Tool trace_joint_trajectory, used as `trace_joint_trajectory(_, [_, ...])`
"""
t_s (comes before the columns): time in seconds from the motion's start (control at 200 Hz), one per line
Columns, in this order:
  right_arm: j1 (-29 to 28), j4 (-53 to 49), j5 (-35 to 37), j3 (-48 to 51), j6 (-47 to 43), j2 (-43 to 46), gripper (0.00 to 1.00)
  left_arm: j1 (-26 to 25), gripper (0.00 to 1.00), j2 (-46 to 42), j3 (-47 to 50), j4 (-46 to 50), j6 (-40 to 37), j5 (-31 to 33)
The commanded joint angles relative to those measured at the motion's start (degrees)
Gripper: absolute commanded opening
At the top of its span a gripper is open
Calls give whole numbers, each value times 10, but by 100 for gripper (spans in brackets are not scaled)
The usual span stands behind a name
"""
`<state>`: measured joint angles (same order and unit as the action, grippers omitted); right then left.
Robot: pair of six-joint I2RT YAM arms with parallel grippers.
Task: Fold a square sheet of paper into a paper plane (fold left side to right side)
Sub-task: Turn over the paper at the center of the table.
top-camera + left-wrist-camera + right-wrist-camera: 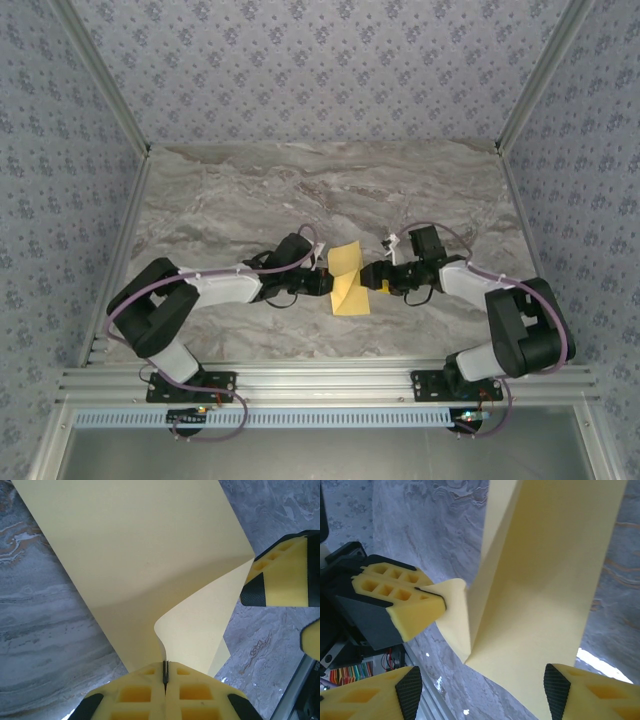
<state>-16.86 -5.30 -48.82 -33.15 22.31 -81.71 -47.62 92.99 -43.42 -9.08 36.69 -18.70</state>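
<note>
While left end effector (165,674) pinches it, yellow paper (145,555)

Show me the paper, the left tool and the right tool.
paper (350,284): top view, its middle.
left tool (165,674): left wrist view, between shut fingertips.
right tool (482,681): right wrist view, between open fingertips.

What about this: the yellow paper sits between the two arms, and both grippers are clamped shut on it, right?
Not both. Only the left gripper is clamped shut on the square sheet of paper, which does sit between the two arms. The right gripper is open, its fingers wide apart on either side of the sheet, as the right wrist view shows.
</note>
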Motion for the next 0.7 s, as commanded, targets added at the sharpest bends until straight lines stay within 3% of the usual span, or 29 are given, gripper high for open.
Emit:
trace_joint_trajectory(0.0, [-12, 31, -17, -10, 24, -13, 70, 3, 4, -16, 4, -3, -5, 4])
trace_joint_trajectory(0.165, [-27, 33, -1, -32, 30, -47, 70, 3, 3, -16, 3, -1, -8, 4])
trace_joint_trajectory(0.34, [-46, 36, 7, -69, 37, -91, 62, 3, 4, -14, 2, -1, -8, 4])
trace_joint_trajectory(0.49, [-48, 32, 13, -86, 39, -114, 40, 3, 7, -26, 3, 0, -6, 6])
trace_joint_trajectory(0.695, [-41, -2, 20, -86, 18, -74, 7, 13, 32, -92, 22, 14, 3, 23])
